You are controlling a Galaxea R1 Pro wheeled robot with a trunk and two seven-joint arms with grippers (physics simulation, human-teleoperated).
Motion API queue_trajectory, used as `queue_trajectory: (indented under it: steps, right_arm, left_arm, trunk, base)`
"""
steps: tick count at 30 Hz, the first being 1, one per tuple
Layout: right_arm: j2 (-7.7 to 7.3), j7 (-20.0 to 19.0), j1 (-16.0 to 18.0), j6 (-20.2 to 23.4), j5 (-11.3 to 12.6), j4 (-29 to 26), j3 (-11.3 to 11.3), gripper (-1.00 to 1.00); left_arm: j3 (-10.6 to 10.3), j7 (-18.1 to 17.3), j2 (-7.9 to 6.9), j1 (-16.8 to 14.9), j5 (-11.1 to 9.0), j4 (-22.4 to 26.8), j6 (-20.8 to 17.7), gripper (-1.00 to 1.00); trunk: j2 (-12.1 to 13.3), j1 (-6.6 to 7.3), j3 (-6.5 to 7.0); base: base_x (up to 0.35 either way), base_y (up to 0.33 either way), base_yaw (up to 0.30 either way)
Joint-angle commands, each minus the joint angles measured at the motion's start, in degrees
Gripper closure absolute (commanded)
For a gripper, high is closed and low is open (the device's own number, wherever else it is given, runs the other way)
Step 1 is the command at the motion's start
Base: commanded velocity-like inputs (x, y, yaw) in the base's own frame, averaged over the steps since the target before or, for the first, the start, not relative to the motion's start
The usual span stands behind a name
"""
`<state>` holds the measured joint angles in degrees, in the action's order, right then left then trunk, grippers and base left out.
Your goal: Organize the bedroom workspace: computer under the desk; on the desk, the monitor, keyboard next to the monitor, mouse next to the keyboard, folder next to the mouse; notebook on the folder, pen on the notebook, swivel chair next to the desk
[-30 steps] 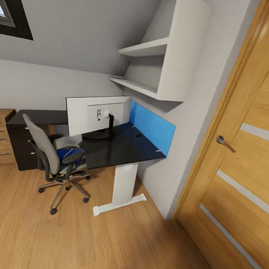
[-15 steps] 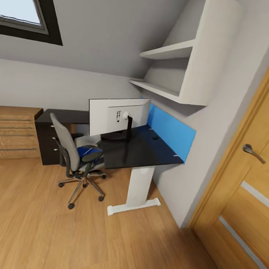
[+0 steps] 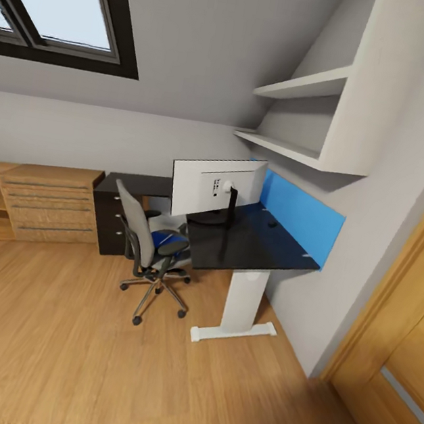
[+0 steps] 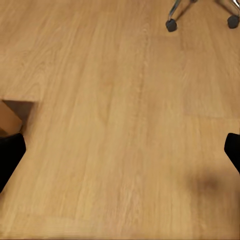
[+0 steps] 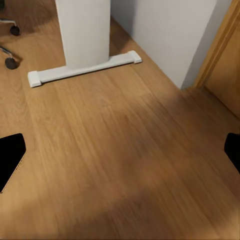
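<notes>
The glossy black desk (image 3: 254, 249) stands against the right wall on a white leg (image 3: 241, 306). The monitor (image 3: 217, 187) is upright on it with its pale back toward me. The grey swivel chair (image 3: 141, 238) is pulled up to the desk's near side, and a blue folder (image 3: 166, 239) lies on its seat. A pale grey shape (image 3: 164, 221) behind the seat is too hidden to name. The keyboard, mouse, notebook and pen are out of view. My left gripper (image 4: 120, 152) and right gripper (image 5: 120, 152) both hang open over bare wood floor, holding nothing.
A light wooden dresser (image 3: 49, 203) sits left of the desk. White shelves (image 3: 309, 118) and a blue panel (image 3: 300, 216) are above it, and a wooden door (image 3: 404, 338) is at the right. Chair casters (image 4: 171, 24) and the desk's foot (image 5: 82, 70) are near my grippers.
The whole picture has shifted right, so the camera has turned left. More of the skylight and dresser shows and less of the door. Desk, monitor and chair have not moved.
</notes>
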<state>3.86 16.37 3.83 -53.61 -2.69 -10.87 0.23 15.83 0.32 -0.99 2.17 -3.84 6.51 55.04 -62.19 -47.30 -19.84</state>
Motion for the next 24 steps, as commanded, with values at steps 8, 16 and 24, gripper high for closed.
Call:
queue_trajectory:
  steps: [8,16,24]
  right_arm:
    - [-0.01,0.29,0.03,0.06,-0.29,0.06,0.04,-1.0]
    - [0.01,0.25,0.03,0.08,-0.29,0.06,0.03,-1.0]
    - [0.01,0.24,0.03,0.22,-0.29,0.06,0.11,-1.0]
  left_arm:
    - [-0.28,0.03,-0.05,0.03,-0.38,0.08,-1.05,-1.0]
    - [-0.29,0.03,-0.07,0.03,-0.38,0.08,-2.57,-1.0]
    - [-0.33,0.03,-0.07,0.03,-0.38,0.08,-2.8,-1.0]
  trunk:
    - [-0.04,-0.01,-0.05]
    - [-0.04,-0.01,-0.05]
    - [-0.04,-0.01,-0.05]
  base:
    - [0.0,0.0,0.277]
    - [0.0,0.0,0.277]
    - [0.003,0.0,0.277]
